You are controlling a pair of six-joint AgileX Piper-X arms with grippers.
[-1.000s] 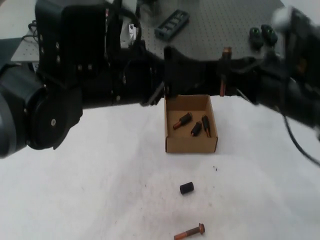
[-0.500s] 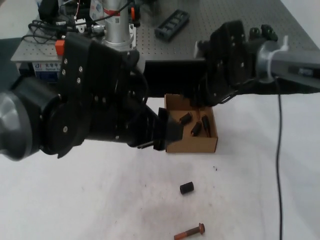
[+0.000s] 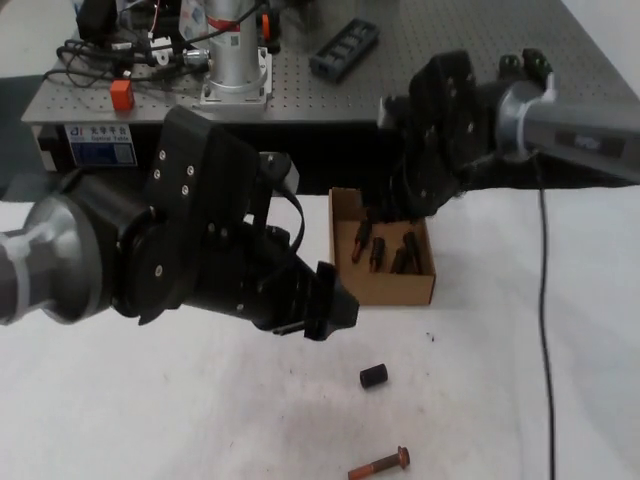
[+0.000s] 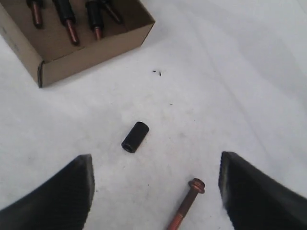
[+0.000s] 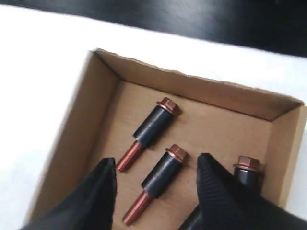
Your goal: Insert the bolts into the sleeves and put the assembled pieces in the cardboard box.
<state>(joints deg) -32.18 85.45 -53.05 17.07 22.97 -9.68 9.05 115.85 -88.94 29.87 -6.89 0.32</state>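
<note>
Two pincers, both spread wide and holding nothing: the left pincer (image 4: 156,163) hovers over the loose sleeve (image 4: 135,137) and bolt (image 4: 186,203) lying apart on the white desk (image 4: 240,72), the right pincer (image 5: 156,163) hangs above the cardboard box (image 5: 192,88), assembled pieces (image 5: 153,125) inside.

sleeve (image 4: 135,137) – bare cloth (image 3: 150,420) all round | bolt (image 4: 186,204) lies apart | cardboard box (image 3: 383,288) mouth – right gripper (image 5: 156,163) over it

White cloth-covered bench (image 3: 150,400) across the lower frame. Lying directly on it: open cardboard box (image 3: 385,288) right of centre, loose black sleeve (image 3: 374,377) below that, copper bolt (image 3: 380,464) near the bottom edge.
</note>
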